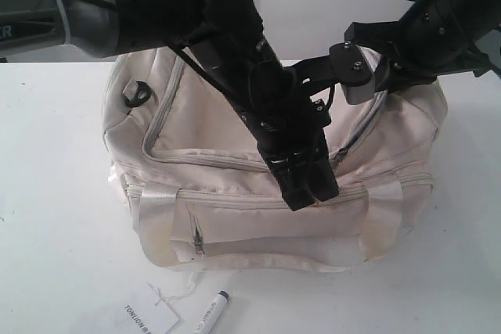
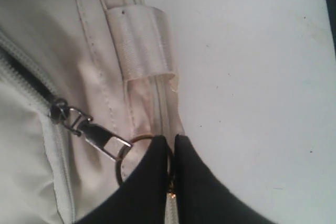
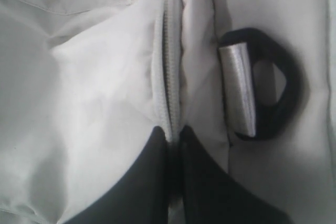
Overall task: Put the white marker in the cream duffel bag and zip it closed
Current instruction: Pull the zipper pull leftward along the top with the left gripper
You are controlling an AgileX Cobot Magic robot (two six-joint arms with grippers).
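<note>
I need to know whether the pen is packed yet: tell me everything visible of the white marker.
The white marker lies flat on the white table, in front of the cream duffel bag, beside a paper tag. Slim, plastic-looking white barrel, faint grey print, dark cap on and pointing toward the bag. Its other end is cut off by the picture's edge. Only the table appears to touch it.

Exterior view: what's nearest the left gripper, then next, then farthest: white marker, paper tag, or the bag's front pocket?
1. front pocket, on the cream duffel bag, right beside the left gripper.
2. white marker, in front of the bag.
3. paper tag, left of the marker.
</note>
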